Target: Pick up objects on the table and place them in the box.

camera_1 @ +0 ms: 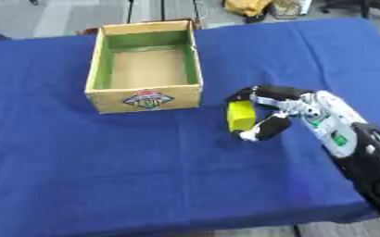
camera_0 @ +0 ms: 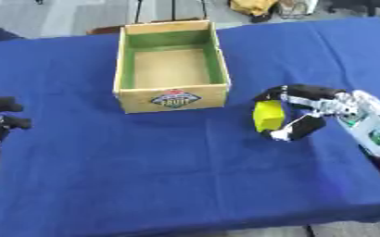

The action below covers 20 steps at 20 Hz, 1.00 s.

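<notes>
Blue cloth covers the table point(camera_0: 185, 176). Wooden box point(camera_0: 172, 95) sits at the far centre, open top, green inner walls, a printed badge on its near face; nothing visible inside it.

Right hand point(camera_0: 307, 109) is right of the box and near its front corner. Fingers and thumb are curled round a yellow block point(camera_0: 267, 115), fingers arching over the top, thumb coming under from the near side. Cannot tell whether the block is resting on the cloth or just clear of it.

Left hand point(camera_0: 0, 115) shows at the left edge, well apart from everything, fingers open, holding nothing.

Risks, as judged from here:
- Block is held out near the fingertips, not deep in the palm; it could twist or slip out during the carry.
- Path to the box runs left and far over the right wall; too low a lift would knock the block or the fingers against the rim and shove the box.
- Letting go early drops the block outside the box.
</notes>
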Each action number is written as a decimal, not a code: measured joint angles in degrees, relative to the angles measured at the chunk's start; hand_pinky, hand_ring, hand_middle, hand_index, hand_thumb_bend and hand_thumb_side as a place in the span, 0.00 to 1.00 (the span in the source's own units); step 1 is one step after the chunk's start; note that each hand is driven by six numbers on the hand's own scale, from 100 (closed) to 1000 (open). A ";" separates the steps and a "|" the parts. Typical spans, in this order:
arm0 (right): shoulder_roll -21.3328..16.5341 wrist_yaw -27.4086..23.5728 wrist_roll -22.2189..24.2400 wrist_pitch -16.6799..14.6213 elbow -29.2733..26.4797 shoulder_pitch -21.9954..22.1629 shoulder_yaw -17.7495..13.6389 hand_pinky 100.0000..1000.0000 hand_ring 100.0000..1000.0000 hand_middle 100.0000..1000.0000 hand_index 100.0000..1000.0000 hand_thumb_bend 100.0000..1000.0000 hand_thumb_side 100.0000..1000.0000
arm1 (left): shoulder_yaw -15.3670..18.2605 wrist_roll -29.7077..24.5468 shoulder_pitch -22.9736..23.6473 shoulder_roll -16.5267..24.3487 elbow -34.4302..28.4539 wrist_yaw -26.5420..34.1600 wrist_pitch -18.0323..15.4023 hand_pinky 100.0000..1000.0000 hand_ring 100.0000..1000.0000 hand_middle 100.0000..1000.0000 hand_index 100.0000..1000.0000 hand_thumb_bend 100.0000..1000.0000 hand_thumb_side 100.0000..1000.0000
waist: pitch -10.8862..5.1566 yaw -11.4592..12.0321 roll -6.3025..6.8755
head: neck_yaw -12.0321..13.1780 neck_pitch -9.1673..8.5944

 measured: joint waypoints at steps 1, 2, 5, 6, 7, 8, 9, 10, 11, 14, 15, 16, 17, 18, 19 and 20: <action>0.01 0.29 -0.17 -0.17 0.15 -0.07 0.00 0.84 0.84 0.80 0.94 0.27 0.46 | 0.00 0.00 0.00 0.00 0.00 0.00 0.00 0.70 0.45 0.55 0.68 0.71 0.92 | 0.00 0.00 -0.01 | 0.00 0.00; 0.01 0.53 -0.32 -0.32 0.30 -0.16 0.01 0.84 0.84 0.79 0.93 0.27 0.46 | 0.00 0.00 0.00 0.00 0.00 0.00 0.00 0.70 0.45 0.55 0.68 0.71 0.92 | 0.00 0.01 -0.02 | 0.00 0.00; 0.09 1.21 -0.80 -0.74 0.46 -0.23 0.01 0.81 0.78 0.77 0.93 0.17 0.40 | 0.00 0.00 0.00 0.00 0.00 0.00 0.00 0.70 0.45 0.55 0.68 0.71 0.92 | 0.00 0.02 -0.09 | 0.00 0.00; 0.13 1.50 -0.97 -0.86 0.53 -0.25 0.01 0.81 0.77 0.76 0.92 0.09 0.35 | 0.00 0.00 0.00 0.00 0.00 0.00 0.00 0.70 0.45 0.55 0.68 0.71 0.92 | 0.00 0.02 -0.11 | 0.00 0.00; 0.18 1.76 -1.16 -0.96 0.63 -0.30 0.01 0.80 0.76 0.76 0.92 0.05 0.32 | 0.00 0.00 0.00 0.00 0.00 0.00 0.00 0.70 0.45 0.55 0.68 0.71 0.92 | 0.00 0.02 -0.13 | 0.00 0.00; 0.21 2.07 -1.35 -1.05 0.66 -0.38 0.01 0.80 0.75 0.76 0.92 0.01 0.29 | 0.00 0.00 0.00 0.00 0.00 0.00 0.00 0.70 0.45 0.55 0.68 0.71 0.92 | 0.00 0.02 -0.13 | 0.00 0.00; 0.25 2.32 -1.51 -1.12 0.67 -0.42 0.01 0.79 0.74 0.75 0.92 0.00 0.23 | 0.00 0.00 0.00 0.00 0.00 0.00 0.00 0.70 0.45 0.55 0.68 0.71 0.92 | 0.00 0.02 -0.14 | 0.00 0.00; 0.29 2.53 -1.70 -1.16 0.67 -0.45 0.00 0.78 0.73 0.74 0.91 0.00 0.20 | 0.00 0.00 0.00 0.00 0.00 0.00 0.00 0.70 0.45 0.55 0.68 0.71 0.92 | 0.00 0.02 -0.14 | 0.00 0.00; 0.32 2.66 -1.89 -1.14 0.68 -0.46 0.00 0.76 0.71 0.73 0.90 0.00 0.12 | 0.00 0.00 0.00 0.00 0.00 0.00 0.00 0.70 0.45 0.55 0.68 0.71 0.92 | 0.00 0.02 -0.15 | 0.00 0.00; 0.35 3.21 -2.58 -0.95 0.92 -0.58 -0.01 0.73 0.68 0.72 0.90 0.00 0.03 | 0.00 0.00 0.00 0.00 0.00 0.00 0.00 0.70 0.45 0.55 0.68 0.71 0.92 | 0.00 0.02 -0.15 | 0.00 0.00; 0.35 3.41 -2.84 -0.87 1.00 -0.64 -0.01 0.71 0.67 0.71 0.89 0.00 0.00 | 0.00 0.00 0.00 0.00 0.00 0.00 0.00 0.70 0.45 0.55 0.68 0.71 0.92 | 0.00 0.02 -0.15 | 0.00 0.00; 0.35 3.55 -3.11 -0.79 1.04 -0.67 -0.01 0.70 0.66 0.71 0.89 0.00 0.00 | 0.00 0.00 0.00 0.00 0.00 0.00 0.00 0.70 0.45 0.55 0.68 0.71 0.92 | 0.00 0.02 -0.15 | 0.00 0.00; 0.35 3.69 -3.34 -0.71 1.09 -0.68 -0.01 0.67 0.63 0.70 0.89 0.00 0.00 | 0.00 0.00 0.00 0.00 0.00 0.00 0.00 0.70 0.45 0.55 0.68 0.71 0.92 | 0.00 0.02 -0.15 | 0.00 0.00; 0.35 3.80 -3.59 -0.65 1.18 -0.70 -0.01 0.66 0.61 0.70 0.88 0.00 0.00 | 0.00 0.00 0.00 0.00 0.00 0.00 0.00 0.70 0.45 0.55 0.68 0.71 0.92 | 0.00 0.02 -0.15 | 0.00 0.00; 0.35 3.92 -3.84 -0.61 1.23 -0.78 -0.02 0.63 0.58 0.69 0.88 0.00 0.00 | 0.00 0.00 0.00 0.00 0.00 0.00 0.00 0.70 0.45 0.55 0.68 0.71 0.92 | 0.00 0.02 -0.15 | 0.00 0.00; 0.35 3.99 -3.99 -0.57 1.32 -0.90 -0.02 0.61 0.56 0.69 0.88 0.00 0.00 | 0.00 0.00 0.00 0.00 0.00 0.00 0.00 0.70 0.45 0.55 0.68 0.71 0.92 | 0.00 0.02 -0.15 | 0.00 0.00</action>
